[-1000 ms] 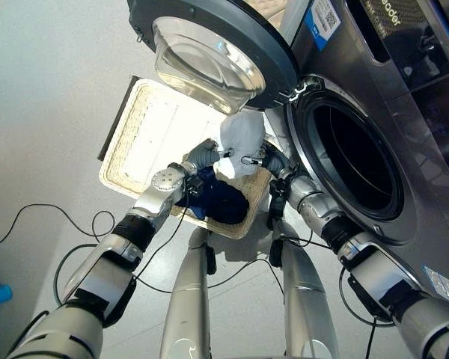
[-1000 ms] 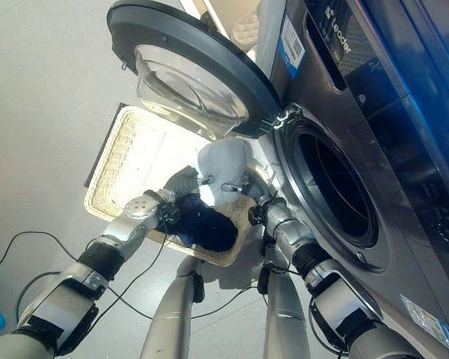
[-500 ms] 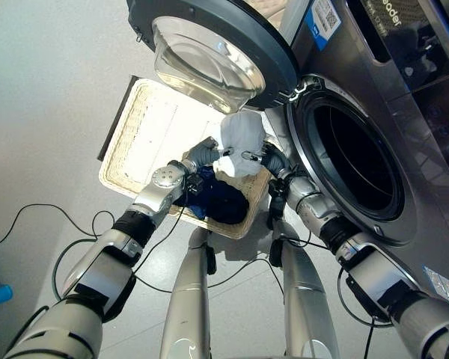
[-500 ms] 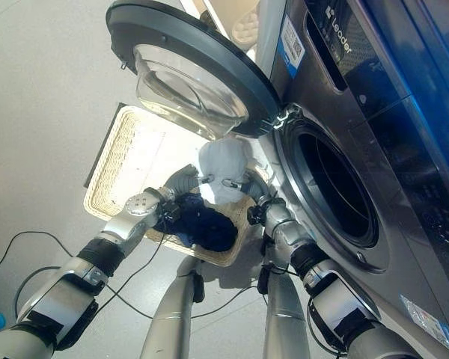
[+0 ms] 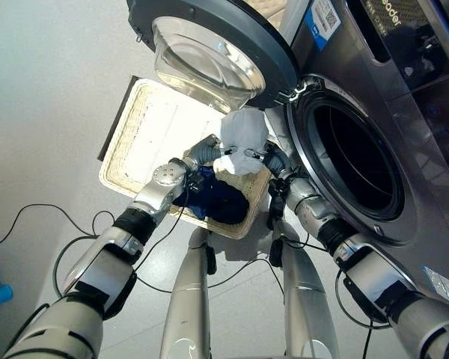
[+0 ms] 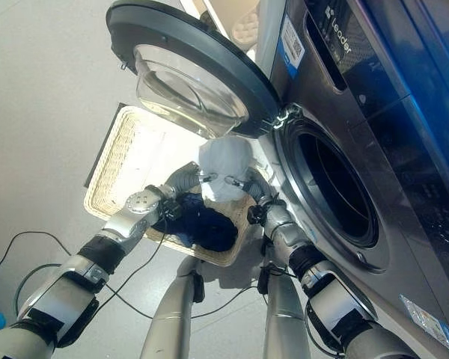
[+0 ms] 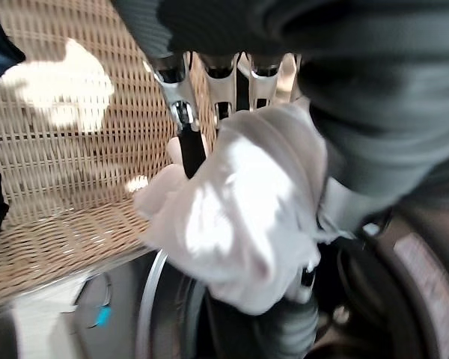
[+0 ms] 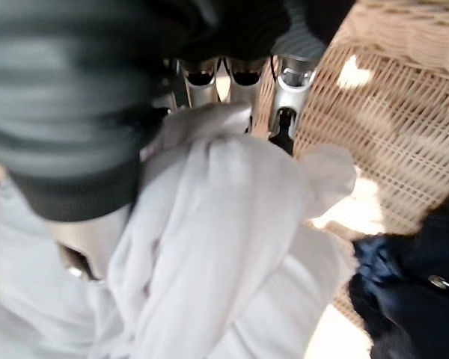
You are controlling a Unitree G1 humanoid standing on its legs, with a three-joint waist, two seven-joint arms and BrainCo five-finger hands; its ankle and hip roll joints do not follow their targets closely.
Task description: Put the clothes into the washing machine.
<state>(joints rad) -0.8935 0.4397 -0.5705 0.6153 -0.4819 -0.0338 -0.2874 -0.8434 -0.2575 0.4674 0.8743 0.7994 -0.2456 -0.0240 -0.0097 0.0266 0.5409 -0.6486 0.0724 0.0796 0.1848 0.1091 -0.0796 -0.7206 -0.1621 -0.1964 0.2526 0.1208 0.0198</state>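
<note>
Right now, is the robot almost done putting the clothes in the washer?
Not yet. The washer door is already open, and both hands, left and right, hold a white garment above the wicker basket. A dark garment is in the basket. The drum looks empty.

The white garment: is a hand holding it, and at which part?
Both hands hold the white garment above the wicker basket: the left hand grips its left side, the right hand its right side, low on the bundle.
</note>
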